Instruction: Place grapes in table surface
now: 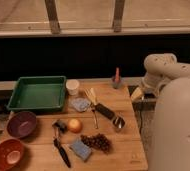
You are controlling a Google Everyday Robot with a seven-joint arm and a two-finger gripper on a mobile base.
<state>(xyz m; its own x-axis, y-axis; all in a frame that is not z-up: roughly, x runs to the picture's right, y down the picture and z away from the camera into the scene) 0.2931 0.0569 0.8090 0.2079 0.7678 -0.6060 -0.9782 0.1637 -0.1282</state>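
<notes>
at the near left corner an orange-brown bowl (7,154) is sitting on the table surface (124,150). just right of it a black-handled utensil (62,151) is lying at a slant, with a blue sponge (80,148) beside it. the grapes (97,142) are resting on the bare planks, touching or nearly touching the sponge's right side, near the front middle of the table and well apart from the arm.

a little farther back a purple bowl (21,124) is standing at the left edge, and an orange-yellow round fruit (75,125) is sitting near the middle. a black-handled scoop (109,115) is lying diagonally to its right.

beyond these, a pale blue cloth-like lump (80,104) and a white cup (73,87) are sitting beside the green tray (38,93), which is occupying the far left corner. a small red-topped object (116,78) is standing at the far edge.

the gripper (137,93) is hanging at the table's far right edge, on the end of the white arm (160,70). its jaws are standing spread apart, holding nothing and touching none of the objects.
</notes>
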